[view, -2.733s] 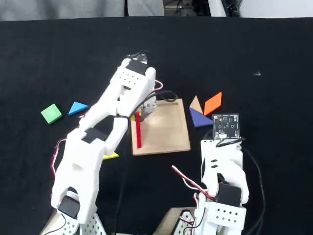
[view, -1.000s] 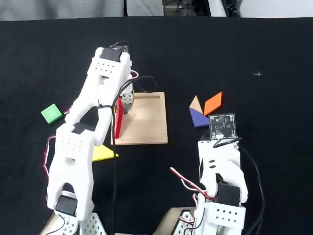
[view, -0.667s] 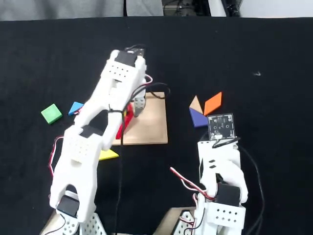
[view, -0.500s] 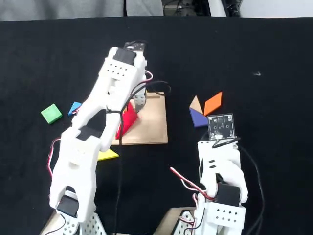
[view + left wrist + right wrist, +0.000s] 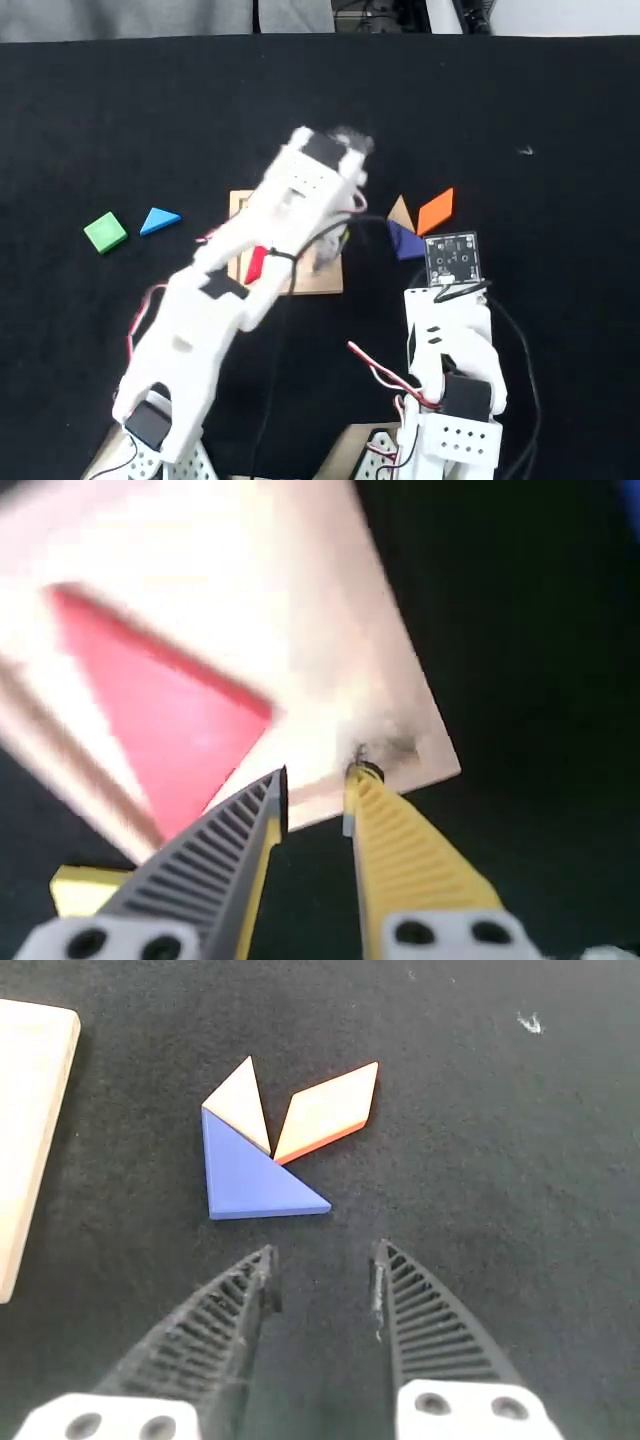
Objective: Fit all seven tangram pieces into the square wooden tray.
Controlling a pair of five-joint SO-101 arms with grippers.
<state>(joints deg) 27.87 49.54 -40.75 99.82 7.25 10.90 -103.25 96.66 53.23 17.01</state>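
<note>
Reach long: left tool over tray corner, barely parted, empty; right tool parted, empty.

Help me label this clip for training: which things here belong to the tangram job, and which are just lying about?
Job: wooden tray; red triangle lying in it; yellow piece beside it; green square; light blue triangle; dark blue triangle; orange parallelogram; tan triangle.
Lying about: white speck on the black cloth; grey curtain at the back.

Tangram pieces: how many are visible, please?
7: red triangle in the tray, yellow piece beside it, green square and light-blue triangle left, tan triangle, orange parallelogram, dark-blue triangle right.
</note>
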